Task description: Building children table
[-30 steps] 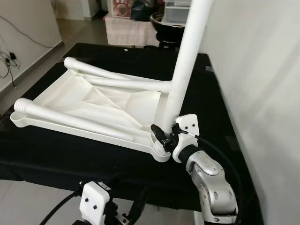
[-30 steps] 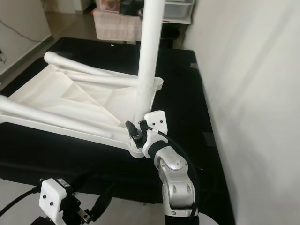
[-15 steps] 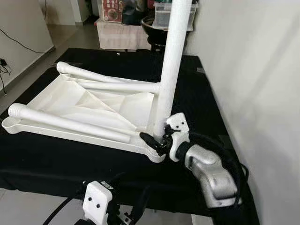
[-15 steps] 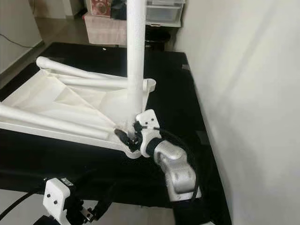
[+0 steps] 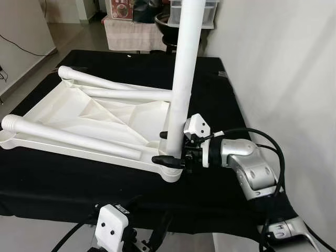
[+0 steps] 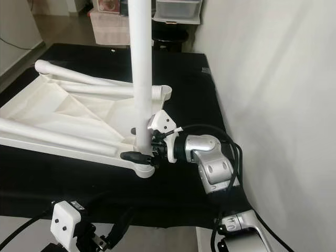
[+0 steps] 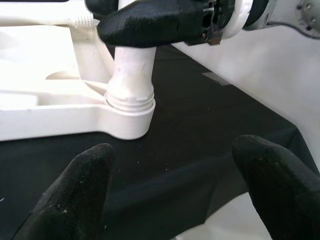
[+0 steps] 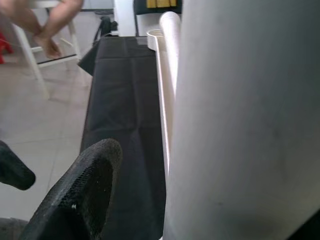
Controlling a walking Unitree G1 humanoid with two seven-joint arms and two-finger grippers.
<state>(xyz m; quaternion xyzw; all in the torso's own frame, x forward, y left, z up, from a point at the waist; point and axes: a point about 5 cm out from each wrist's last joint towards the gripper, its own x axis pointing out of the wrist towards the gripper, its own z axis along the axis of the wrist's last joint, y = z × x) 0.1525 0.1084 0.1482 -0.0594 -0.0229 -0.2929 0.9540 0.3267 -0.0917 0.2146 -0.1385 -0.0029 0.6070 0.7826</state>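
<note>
A white children's table top point(image 5: 89, 113) lies upside down on a black-covered surface point(image 5: 220, 105). One white leg point(image 5: 181, 79) stands upright in its near right corner socket point(image 5: 170, 173). Three more legs point(image 5: 73, 137) point(image 5: 118, 90) lie slanted across the top. My right gripper point(image 5: 169, 148) comes in from the right and is open around the upright leg just above the socket, one finger point(image 5: 167, 159) in front and one behind. The right wrist view has that leg point(image 8: 240, 130) close up beside a finger point(image 8: 85, 190). My left gripper point(image 7: 175, 195) hangs open and empty below the front edge, facing the socket point(image 7: 127, 110).
A white wall point(image 5: 283, 79) runs close along the right side of the black surface. Boxes and a covered bench point(image 5: 136, 31) stand behind it. A person's bare feet by a white chair point(image 8: 45, 25) appear on the tiled floor in the right wrist view.
My right arm has swung from below the corner round to the right, so the gripper now reaches in sideways. The upright leg stands straighter than before. The camera has shifted too.
</note>
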